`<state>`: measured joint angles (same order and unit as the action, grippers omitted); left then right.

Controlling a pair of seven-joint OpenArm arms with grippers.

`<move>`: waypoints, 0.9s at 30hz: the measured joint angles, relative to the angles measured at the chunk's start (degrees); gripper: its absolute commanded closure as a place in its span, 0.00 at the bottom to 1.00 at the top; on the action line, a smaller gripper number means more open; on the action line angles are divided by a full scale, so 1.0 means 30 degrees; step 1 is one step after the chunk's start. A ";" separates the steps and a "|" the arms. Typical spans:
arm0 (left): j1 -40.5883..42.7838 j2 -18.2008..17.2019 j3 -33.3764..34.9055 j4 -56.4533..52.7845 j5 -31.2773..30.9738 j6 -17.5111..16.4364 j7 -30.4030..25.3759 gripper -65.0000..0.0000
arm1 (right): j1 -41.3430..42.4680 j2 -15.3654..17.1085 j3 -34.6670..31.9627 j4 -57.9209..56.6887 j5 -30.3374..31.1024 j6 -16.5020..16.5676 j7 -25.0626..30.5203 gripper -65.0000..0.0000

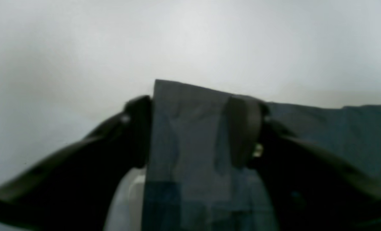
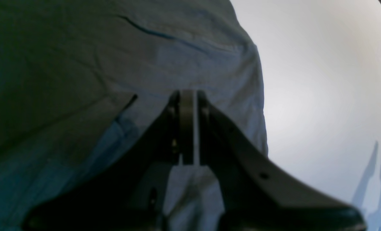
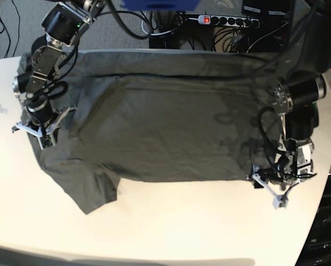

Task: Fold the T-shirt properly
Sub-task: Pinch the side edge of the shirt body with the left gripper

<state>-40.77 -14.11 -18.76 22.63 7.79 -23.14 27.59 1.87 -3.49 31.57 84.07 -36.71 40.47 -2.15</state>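
Lying flat on the table (image 3: 171,221), one T-shirt (image 3: 165,133), corner between parted left gripper (image 1: 197,128) fingers; right gripper (image 2: 188,128) closed over it, two grippers

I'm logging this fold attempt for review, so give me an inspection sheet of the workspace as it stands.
Surface: white table, bare along the near edge.
Job's things: dark grey T-shirt spread flat, partly folded, one sleeve sticking out at the near corner.
Clutter: nothing seen on the table.
Grippers: left gripper has a shirt corner between its parted fingers; right gripper is shut, over the fabric.
Cables: black arm cable draped across the shirt.
Surroundings: power strip on the floor behind.
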 measured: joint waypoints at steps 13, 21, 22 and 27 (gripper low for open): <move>0.0211 0.0372 -0.0066 0.0051 -0.0255 -0.0015 -0.0350 0.65 | 0.0000 0.0000 -0.0036 0.0000 0.0000 -0.0007 0.0000 0.99; 0.0255 0.0350 -0.0066 0.0051 -0.0328 -0.0087 -0.0364 0.65 | 0.0000 -0.0007 -0.0036 0.0000 0.0000 0.0000 0.0000 0.99; 0.0255 0.0350 -0.0066 0.0051 -0.0328 -0.0087 -0.0364 0.66 | 0.0000 0.0000 -0.0036 0.0000 0.0000 0.0000 0.0000 0.99; 0.0255 0.0306 -0.0066 0.0051 -0.0321 -0.0073 -0.0357 0.86 | 0.0000 -0.0007 -0.0036 0.0000 0.0000 -0.0007 0.0000 0.99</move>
<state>-40.01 -13.19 -18.96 22.79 6.83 -23.35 26.52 1.87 -3.51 31.46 84.07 -36.71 40.45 -2.15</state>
